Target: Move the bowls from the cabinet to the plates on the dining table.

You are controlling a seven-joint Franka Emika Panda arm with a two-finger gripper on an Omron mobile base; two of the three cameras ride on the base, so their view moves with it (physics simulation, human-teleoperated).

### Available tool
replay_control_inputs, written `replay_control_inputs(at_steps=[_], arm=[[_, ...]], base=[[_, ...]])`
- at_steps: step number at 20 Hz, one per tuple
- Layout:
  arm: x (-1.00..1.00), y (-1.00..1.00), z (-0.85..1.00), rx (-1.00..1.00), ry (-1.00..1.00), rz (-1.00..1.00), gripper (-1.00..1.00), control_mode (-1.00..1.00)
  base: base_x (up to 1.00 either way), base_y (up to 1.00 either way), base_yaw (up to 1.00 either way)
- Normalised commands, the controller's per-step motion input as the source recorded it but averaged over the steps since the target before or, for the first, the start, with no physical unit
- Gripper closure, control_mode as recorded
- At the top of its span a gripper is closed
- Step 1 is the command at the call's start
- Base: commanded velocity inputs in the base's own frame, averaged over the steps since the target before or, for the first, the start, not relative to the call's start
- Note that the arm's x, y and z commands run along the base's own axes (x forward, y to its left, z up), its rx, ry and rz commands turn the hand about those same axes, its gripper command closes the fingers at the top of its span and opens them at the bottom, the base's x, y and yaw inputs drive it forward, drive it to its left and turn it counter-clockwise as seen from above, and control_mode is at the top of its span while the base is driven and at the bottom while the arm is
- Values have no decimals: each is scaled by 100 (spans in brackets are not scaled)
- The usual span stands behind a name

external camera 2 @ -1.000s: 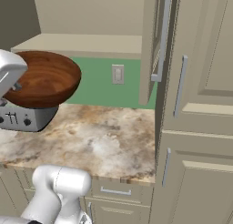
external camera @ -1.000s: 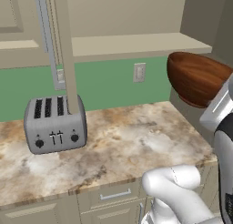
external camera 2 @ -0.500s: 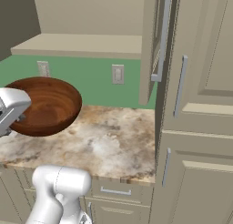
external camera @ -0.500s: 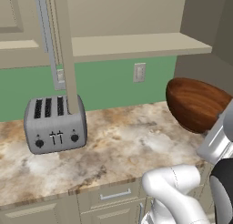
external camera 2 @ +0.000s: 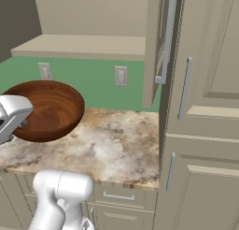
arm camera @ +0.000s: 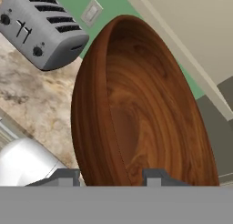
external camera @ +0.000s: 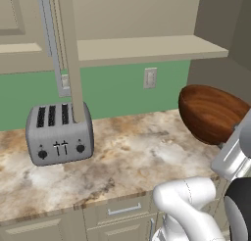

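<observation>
Hand [arm camera: 109, 178] gripping the reddish-brown bowl [arm camera: 141, 109] by its rim, tilted, above the stone worktop [external camera: 127, 152]

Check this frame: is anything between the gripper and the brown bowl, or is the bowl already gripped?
Nothing stands between them. In the hand view the gripper has its fingertips either side of the reddish-brown bowl rim, so the bowl is held. It hangs tilted above the stone worktop, apart from the toaster. No plate or dining table is visible, so that path cannot be judged.

A silver toaster [external camera: 60, 133] sits on the stone worktop [external camera: 132, 152].
</observation>
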Motion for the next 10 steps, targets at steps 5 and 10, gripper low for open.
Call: replay_control_inputs(at_steps=[5, 10], arm=[[0, 0, 0, 0, 0, 0, 100, -100], [0, 0, 0, 0, 0, 0, 100, -100]], base=[[0, 0, 0], [0, 0, 0]])
